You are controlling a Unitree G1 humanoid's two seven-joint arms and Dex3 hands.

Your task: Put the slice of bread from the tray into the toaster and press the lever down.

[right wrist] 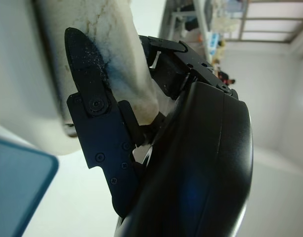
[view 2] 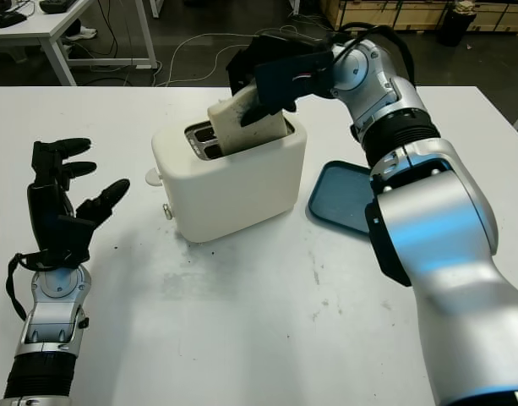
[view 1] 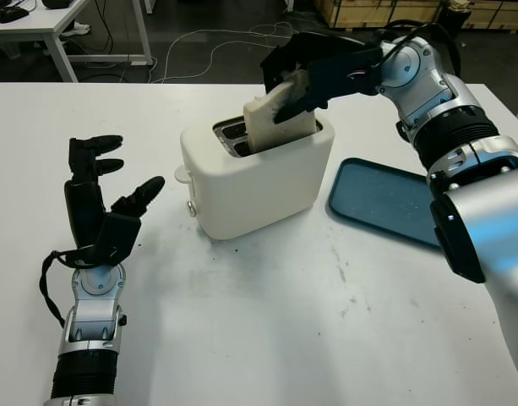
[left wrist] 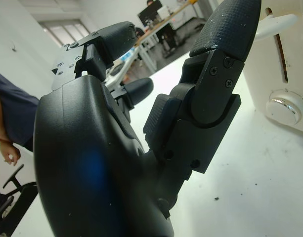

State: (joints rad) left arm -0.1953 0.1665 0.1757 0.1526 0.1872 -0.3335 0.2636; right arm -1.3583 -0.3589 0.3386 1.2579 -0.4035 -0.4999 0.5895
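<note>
A white table (view 1: 267, 338) carries everything, its far edge running along a dark floor with cables and another desk beyond. The white toaster (view 1: 259, 182) stands near the middle of the table, somewhat toward the far edge, turned at an angle so that its end with the lever (view 1: 182, 176) and a round dial (left wrist: 283, 106) faces the table's left side; two slots open in its top. A blue tray (view 1: 384, 201) lies flat just beside the toaster toward the table's right edge, apart from it and partly hidden by the right arm. The right arm reaches in from the near right corner, crossing above the tray, and the right hand (view 1: 313, 74) is over the toaster's top, fingers curled round the slice of bread (view 1: 280, 118). The slice stands tilted, its lower part sunk into the slot nearer the robot while its upper part still sticks well out; in the right wrist view a black finger (right wrist: 92, 106) presses flat against its pale crust. The left hand (view 1: 98, 199) is open above the table near the left edge, holding nothing, well apart from the toaster's lever end. In the left wrist view a person's arm in a dark sleeve (left wrist: 8, 106) shows in the background.
</note>
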